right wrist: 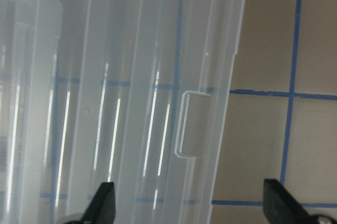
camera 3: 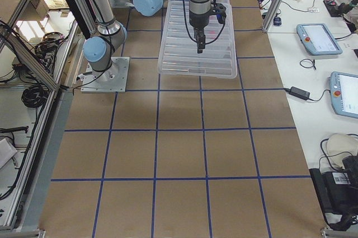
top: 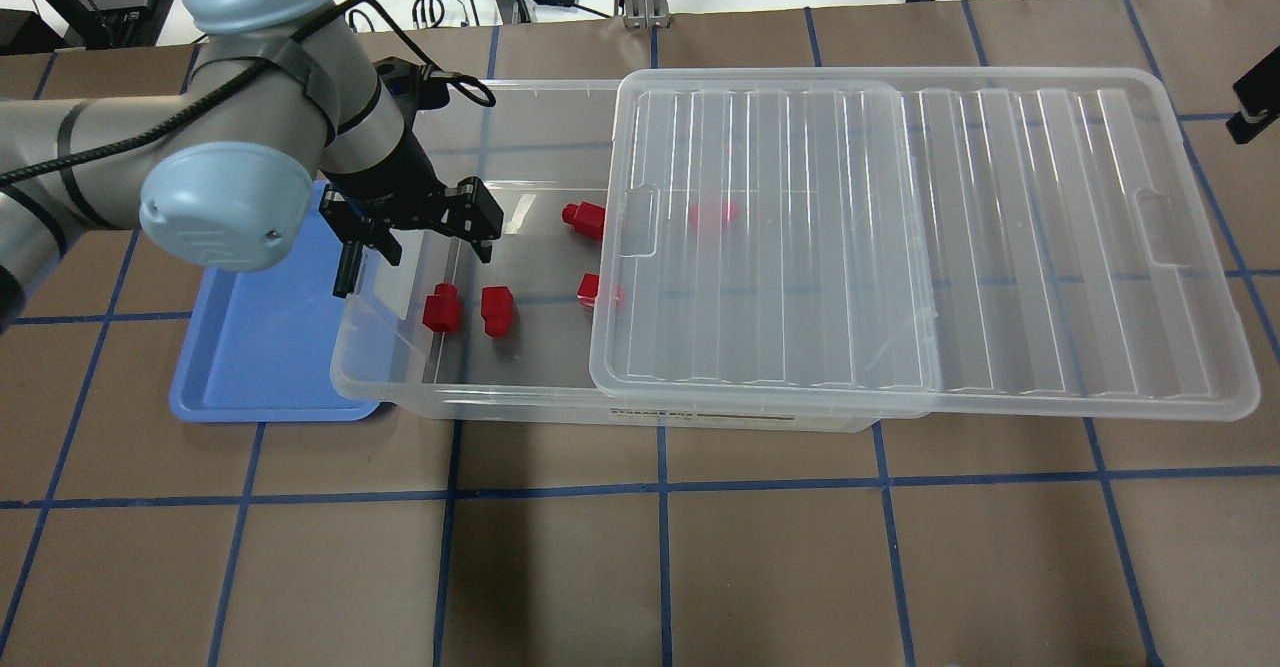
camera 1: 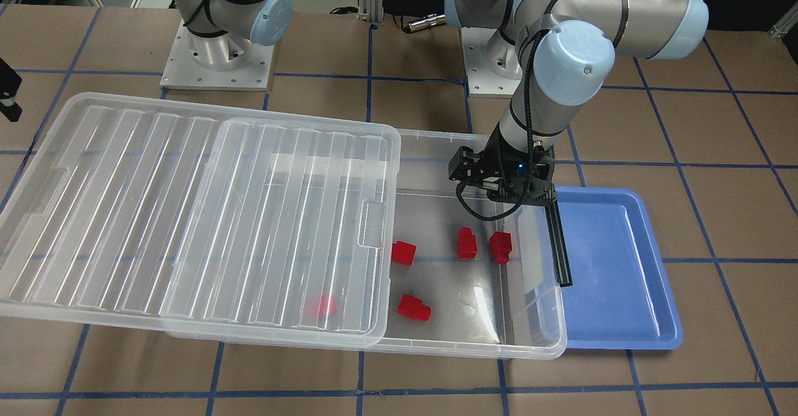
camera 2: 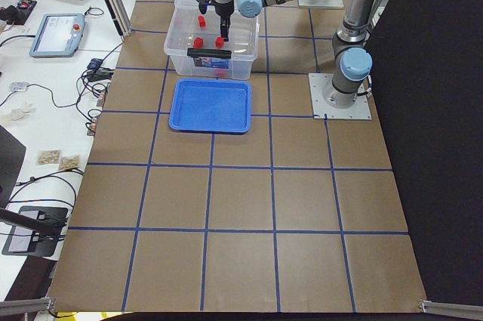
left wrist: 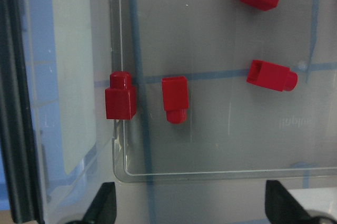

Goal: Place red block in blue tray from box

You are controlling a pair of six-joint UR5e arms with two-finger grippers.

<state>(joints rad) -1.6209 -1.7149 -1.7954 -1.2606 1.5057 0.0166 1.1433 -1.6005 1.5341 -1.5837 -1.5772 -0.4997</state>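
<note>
Five red blocks lie in the clear box (top: 500, 402): two near its left end (top: 441, 308) (top: 496, 309), two by the lid's edge (top: 585, 217) (top: 598, 292), and one blurred under the lid (top: 712, 214). My left gripper (top: 437, 242) hovers above the box's open end, open and empty. In the left wrist view its fingertips (left wrist: 102, 205) stand wide apart, with blocks (left wrist: 120, 96) (left wrist: 175, 99) below them. The blue tray (top: 260, 347) lies empty beside the box's end. My right gripper (right wrist: 192, 211) is open above the lid's far end.
The ribbed clear lid (top: 900, 237) is slid aside and covers most of the box, overhanging its far end. A black bar (camera 1: 557, 241) runs along the box's end wall next to the tray (camera 1: 617, 266). Brown table with blue grid lines lies around.
</note>
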